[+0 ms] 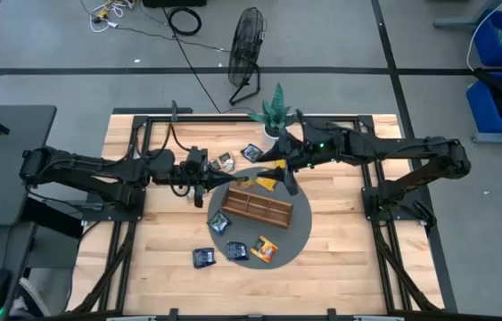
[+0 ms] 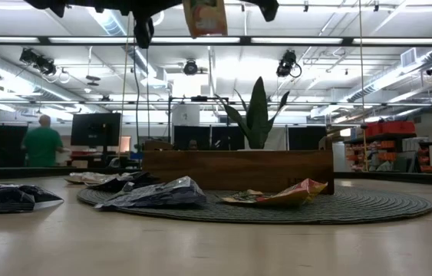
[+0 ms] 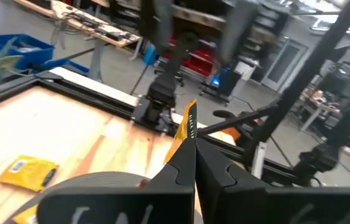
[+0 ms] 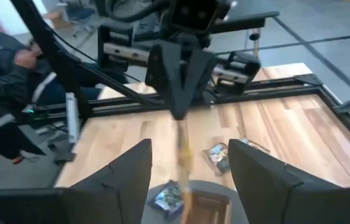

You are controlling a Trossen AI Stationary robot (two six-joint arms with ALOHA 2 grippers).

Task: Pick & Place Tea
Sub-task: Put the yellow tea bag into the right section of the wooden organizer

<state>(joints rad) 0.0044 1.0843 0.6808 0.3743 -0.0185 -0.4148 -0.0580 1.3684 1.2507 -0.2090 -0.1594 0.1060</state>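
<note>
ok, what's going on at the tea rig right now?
The left gripper has its fingers shut on a yellow-orange sachet, held in the air over the wooden tray on the round mat. The right gripper hangs open, facing it. Other sachets lie on the mat and the table.

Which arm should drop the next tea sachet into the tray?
Right. The left gripper is shut on a yellow sachet, held in the air above the wooden tray. The right gripper is open and empty, facing it to take the sachet.
</note>
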